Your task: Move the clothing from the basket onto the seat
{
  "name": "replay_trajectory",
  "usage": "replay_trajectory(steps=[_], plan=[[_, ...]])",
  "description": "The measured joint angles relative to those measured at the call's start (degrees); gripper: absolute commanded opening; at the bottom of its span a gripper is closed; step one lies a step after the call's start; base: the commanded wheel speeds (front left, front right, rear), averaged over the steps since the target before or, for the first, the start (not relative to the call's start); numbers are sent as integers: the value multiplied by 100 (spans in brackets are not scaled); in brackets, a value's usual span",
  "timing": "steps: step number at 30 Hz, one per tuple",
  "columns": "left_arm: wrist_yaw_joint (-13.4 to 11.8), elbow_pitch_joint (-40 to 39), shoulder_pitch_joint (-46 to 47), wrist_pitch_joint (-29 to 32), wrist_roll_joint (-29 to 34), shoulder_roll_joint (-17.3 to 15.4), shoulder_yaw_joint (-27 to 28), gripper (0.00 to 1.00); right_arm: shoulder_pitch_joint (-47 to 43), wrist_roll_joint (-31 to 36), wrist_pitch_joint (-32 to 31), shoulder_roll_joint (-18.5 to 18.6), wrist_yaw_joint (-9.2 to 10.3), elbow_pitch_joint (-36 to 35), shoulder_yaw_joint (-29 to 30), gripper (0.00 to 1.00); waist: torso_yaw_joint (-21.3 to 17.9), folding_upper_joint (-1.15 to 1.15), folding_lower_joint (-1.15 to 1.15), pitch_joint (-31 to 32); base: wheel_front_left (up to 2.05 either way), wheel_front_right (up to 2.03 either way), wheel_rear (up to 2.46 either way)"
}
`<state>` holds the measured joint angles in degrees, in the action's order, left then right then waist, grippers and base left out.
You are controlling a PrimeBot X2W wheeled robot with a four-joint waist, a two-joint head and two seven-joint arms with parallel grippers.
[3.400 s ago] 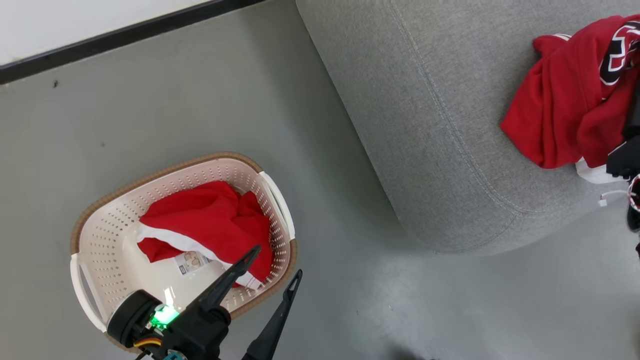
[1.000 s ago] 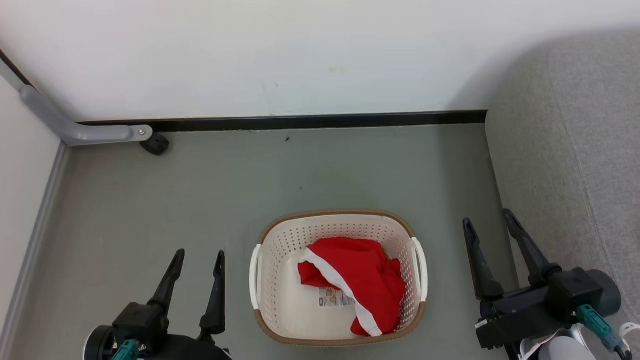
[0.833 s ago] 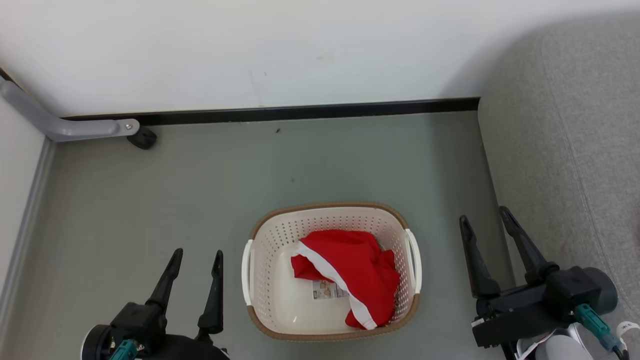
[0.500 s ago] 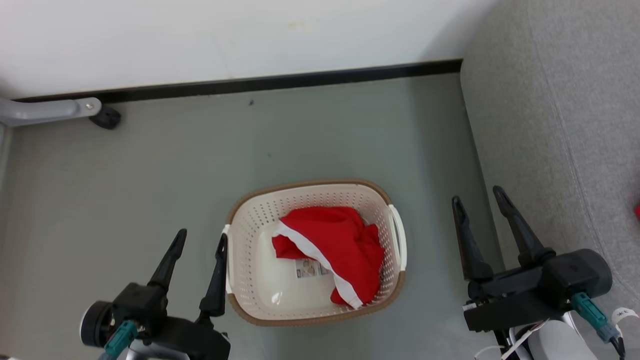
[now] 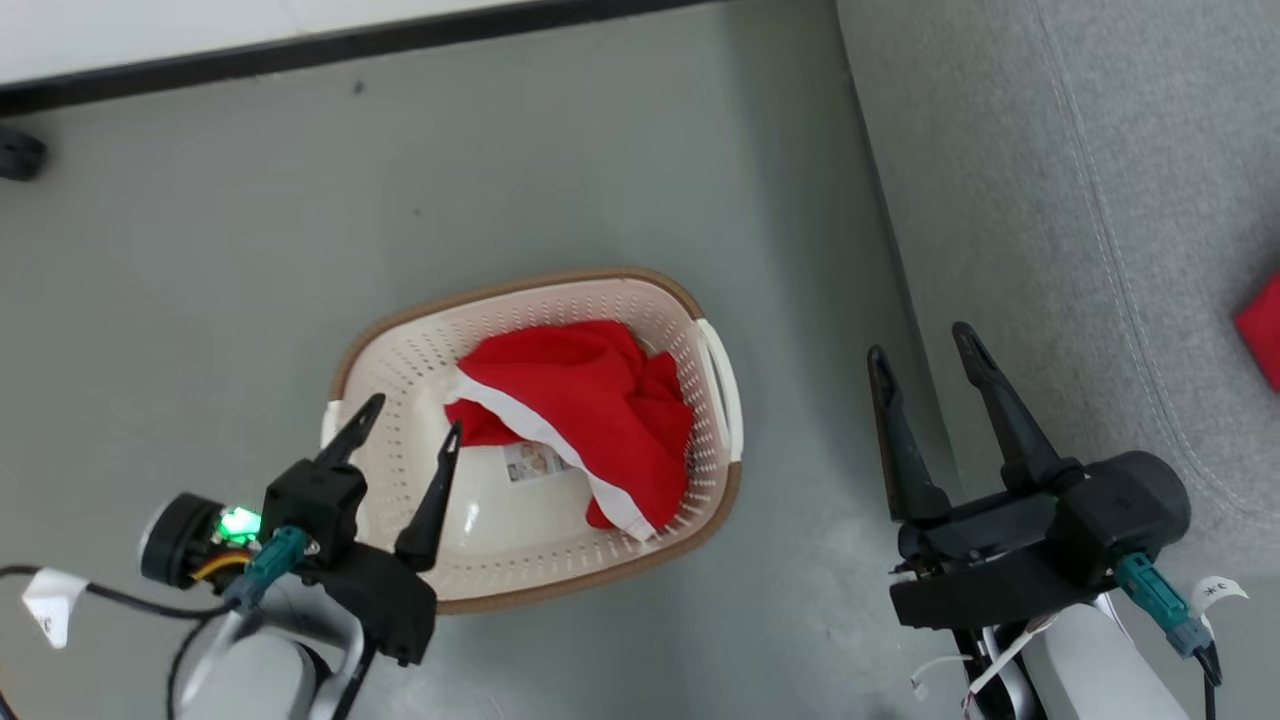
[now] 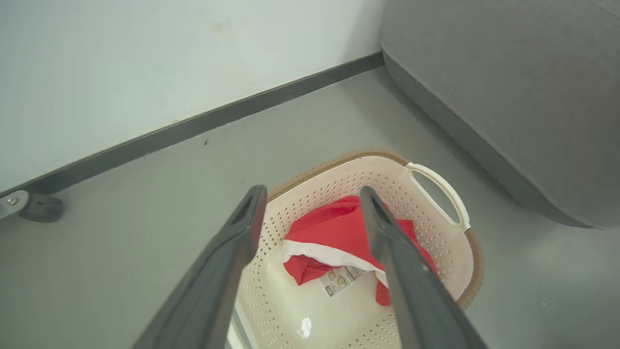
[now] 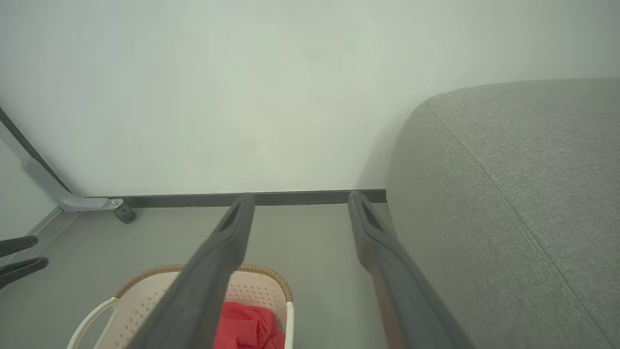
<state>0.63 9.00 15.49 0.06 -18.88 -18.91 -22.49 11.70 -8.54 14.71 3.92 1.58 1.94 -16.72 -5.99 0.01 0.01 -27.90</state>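
Observation:
A red garment with a white stripe (image 5: 590, 400) lies crumpled in the cream basket (image 5: 520, 285) on the floor, partly covering a paper label (image 5: 530, 462). My left gripper (image 5: 415, 415) hangs open above the basket's near left corner with nothing between its fingers. The left wrist view looks down on the same garment (image 6: 334, 228) in the basket (image 6: 339, 162), past the left gripper (image 6: 312, 191). My right gripper (image 5: 920, 342) stands open and holds nothing, between the basket and the grey seat (image 5: 1050, 150). A second red piece (image 5: 1262, 325) lies on the seat at the frame's right edge.
A white wall with a black baseboard (image 5: 350, 45) runs behind the basket. A grey frame leg with a black castor (image 7: 123, 213) stands at the far left. Grey floor (image 5: 200, 250) surrounds the basket. The seat's rounded corner (image 7: 508, 194) rises right of my right gripper (image 7: 301, 198).
The head camera has tipped down and turned, shifting the whole picture. My left gripper has come in from beside the basket to above its near left corner. Both grippers stay open.

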Motion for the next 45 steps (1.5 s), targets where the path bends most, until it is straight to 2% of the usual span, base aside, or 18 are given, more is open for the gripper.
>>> replay_trajectory(steps=[14,19,22,32,45], plan=[[344,385,1026,987,587,-804,-115,100,420,-256,0,-78,44,-18,-399,100,-849,1,1,-1107,0,0,0],[401,573,1282,1249,656,-955,-189,100,500,-374,0,-92,53,62,-547,100,-1178,1,0,-1443,0,0,0],[449,709,1420,1402,784,-1047,-246,100,541,-581,0,-97,152,56,-744,100,-1361,0,0,-1616,0,0,0],[492,1118,1759,1808,890,-1082,-342,100,539,-924,0,-111,303,119,-977,100,-1793,0,-1,-1962,0,0,0],[503,1372,2056,2003,942,-1195,-366,100,538,-1069,0,-121,398,159,-1110,100,-1934,-1,-1,-2070,0,0,0]])
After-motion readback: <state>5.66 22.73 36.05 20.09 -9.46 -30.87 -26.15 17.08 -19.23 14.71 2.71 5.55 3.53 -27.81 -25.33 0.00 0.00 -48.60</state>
